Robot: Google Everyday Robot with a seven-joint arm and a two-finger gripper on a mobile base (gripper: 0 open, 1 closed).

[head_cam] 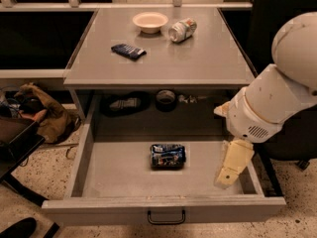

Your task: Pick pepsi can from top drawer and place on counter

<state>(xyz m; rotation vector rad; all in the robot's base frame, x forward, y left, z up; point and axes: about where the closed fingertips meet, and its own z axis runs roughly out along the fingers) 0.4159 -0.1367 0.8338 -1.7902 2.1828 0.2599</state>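
Since the blue can (168, 155) lies on its side mid-floor of the open drawer (99, 205), alone there, judge it light, thin-walled, dented, apt to roll; grip gently across the body. Hand (233, 165) hangs over the drawer's right side, apart from the can; fully open. Worktop (198, 58): bowl (150, 21), apparently empty.

It looked like a workplace test area or lab, not a home. A plain grey metal cabinet with a few things on its table (198, 58) top stood on a speckled terrazzo floor (34, 182), with dark low units on either side. A brown bag (47, 115) and loose cables (10, 90) lay on the floor at the left. The white robot arm (277, 98) reached in from the right, and its gripper (227, 175) hung over the right side of the open top drawer (119, 182).
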